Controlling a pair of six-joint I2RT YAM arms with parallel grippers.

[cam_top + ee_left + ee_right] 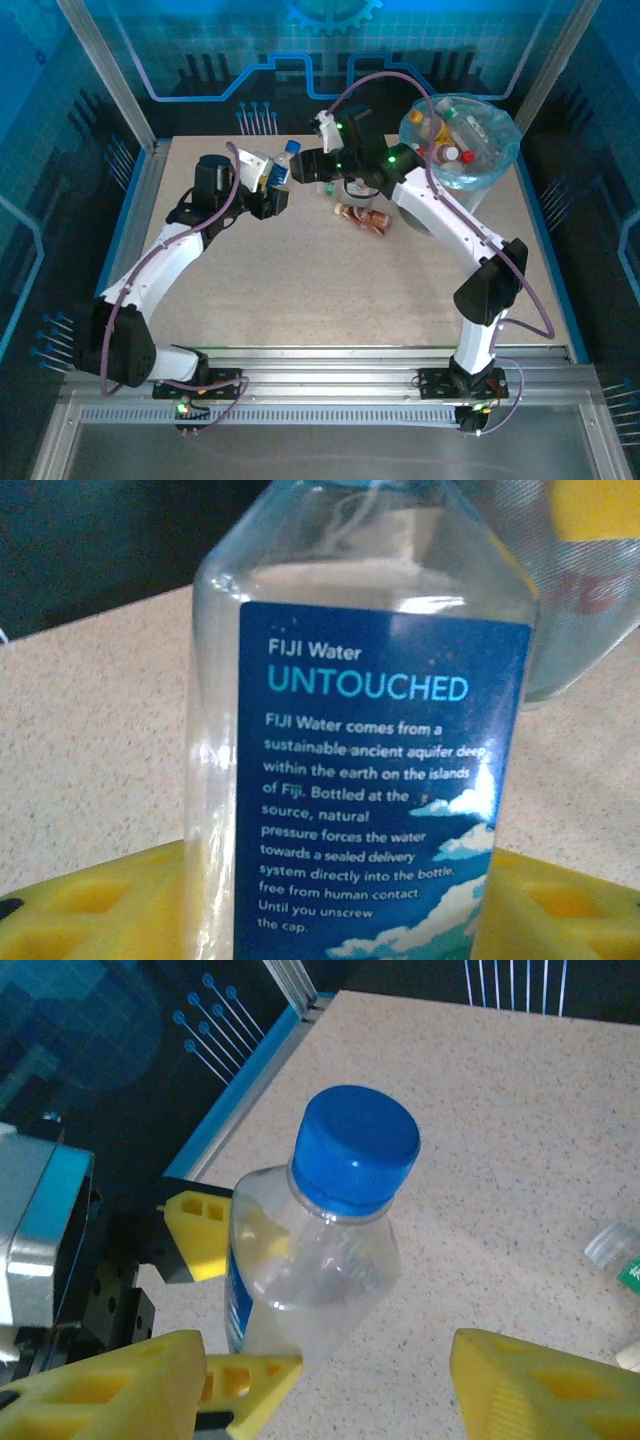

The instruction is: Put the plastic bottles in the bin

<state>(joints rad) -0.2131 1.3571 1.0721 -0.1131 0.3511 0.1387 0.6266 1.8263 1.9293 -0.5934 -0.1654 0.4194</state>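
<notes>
The Fiji bottle (283,163), well left of the bin (470,178), is pinched at its labelled body by the left gripper (272,182) and, judged light, slick and crushable, should be taken below the cap by the spread right gripper (345,1380).

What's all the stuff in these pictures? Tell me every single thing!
Fiji bottle: one, clear with a blue cap and blue label, held up above the table.
Brown bottle: one, lying on the table in the middle.
Clear bottle: one, some green on it, beside the brown bottle, partly under the right arm.
Bin: one, light-blue liner, far right corner.
Bottles in the bin: several, red and yellow caps.
Table: one, speckled beige.
Left gripper: yellow fingers, shut on the Fiji bottle.
Right gripper: yellow fingers, open, close to the Fiji bottle.
</notes>
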